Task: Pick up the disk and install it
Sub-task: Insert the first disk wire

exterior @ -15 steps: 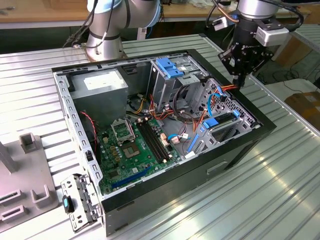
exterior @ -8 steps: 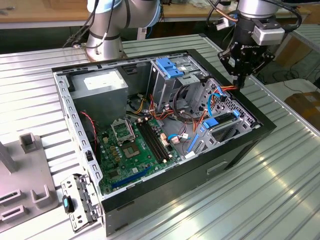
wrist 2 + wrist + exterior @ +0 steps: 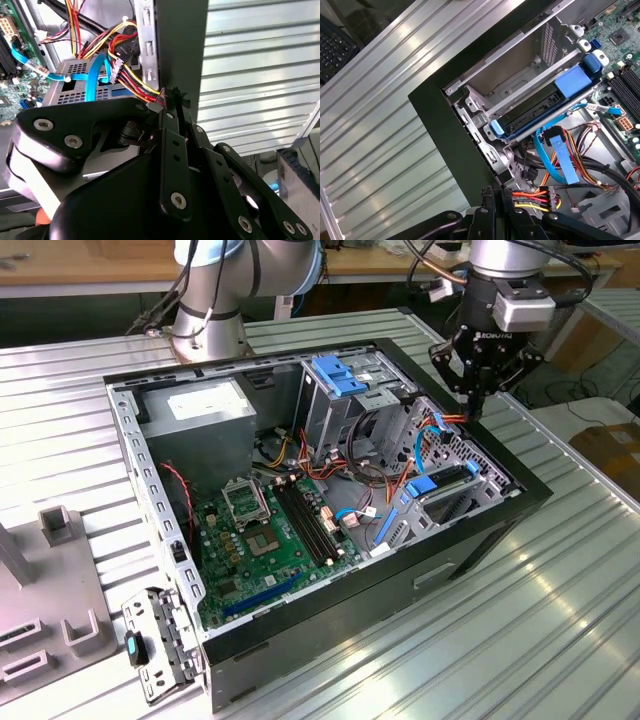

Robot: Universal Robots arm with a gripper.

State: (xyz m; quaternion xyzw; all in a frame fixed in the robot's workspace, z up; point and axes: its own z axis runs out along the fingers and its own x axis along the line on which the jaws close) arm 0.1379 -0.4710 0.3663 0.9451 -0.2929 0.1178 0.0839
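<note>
exterior view: your gripper (image 3: pixel 476 400) hangs over far rim of computer case (image 3: pixel 400 585), fingers pinched on colored cable wires. disk (image 3: pixel 448 478) sits in drive bay below gripper, toward case interior, blue bracket along its edge. in first wrist view, disk lies flat, near gripper, not touching.

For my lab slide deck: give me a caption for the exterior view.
Claw gripping cable wires over the open computer case's edge, near the blue-bracketed disk in its bay.
</note>
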